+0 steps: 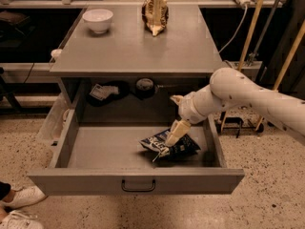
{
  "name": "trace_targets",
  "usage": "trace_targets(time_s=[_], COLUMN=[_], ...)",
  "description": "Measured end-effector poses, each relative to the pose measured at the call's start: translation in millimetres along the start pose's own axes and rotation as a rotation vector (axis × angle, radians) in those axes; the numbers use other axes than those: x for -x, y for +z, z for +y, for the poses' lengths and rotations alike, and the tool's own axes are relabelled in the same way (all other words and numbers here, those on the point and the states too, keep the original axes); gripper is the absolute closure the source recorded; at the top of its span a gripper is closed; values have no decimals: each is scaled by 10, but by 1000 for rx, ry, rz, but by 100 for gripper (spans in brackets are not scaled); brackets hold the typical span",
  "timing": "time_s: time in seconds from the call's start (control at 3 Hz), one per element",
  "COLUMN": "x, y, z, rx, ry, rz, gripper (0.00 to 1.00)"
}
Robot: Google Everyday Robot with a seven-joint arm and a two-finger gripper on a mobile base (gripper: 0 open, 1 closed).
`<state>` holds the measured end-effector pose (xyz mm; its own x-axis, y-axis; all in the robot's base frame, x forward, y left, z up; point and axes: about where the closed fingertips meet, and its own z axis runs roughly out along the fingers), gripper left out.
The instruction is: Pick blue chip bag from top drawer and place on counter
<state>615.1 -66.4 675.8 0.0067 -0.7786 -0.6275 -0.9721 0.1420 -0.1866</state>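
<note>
Right now we see one grey counter [143, 51] topping the cabinet, and on it one white bowl [97, 19] at the far left and one brown-and-cream bag [155, 13] standing upright near the far middle, well apart from each other. Below it, one top drawer [71, 180] is pulled fully out toward us, with one small dark handle [138, 185] centred on its front panel.

From the right we see the single white arm [248, 97] reach in under the counter's edge; it slopes down and to the left, bends at the wrist, and turns the gripper [171, 138] steeply down into the drawer. Its tip meets the top of the blue chip bag [187, 149]. The gripper is fully open, and it does not have hold of the bag.

We count one blue chip bag. It lies flat and crumpled on the drawer floor, in the right half and nearer the front panel, its long axis running left to right, about parallel to that panel.

At the lower left we see two pale shoes [19, 199] on the speckled floor
</note>
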Motion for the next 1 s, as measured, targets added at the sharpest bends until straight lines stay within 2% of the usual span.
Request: trace_targets(time_s=[0.33, 0.67, 1.0], x=[0, -97, -165], y=[0, -170, -447], z=[0, 129, 301], rx=[0, 1, -27], ry=[0, 51, 100], rz=[0, 8, 54], gripper=[0, 0, 0])
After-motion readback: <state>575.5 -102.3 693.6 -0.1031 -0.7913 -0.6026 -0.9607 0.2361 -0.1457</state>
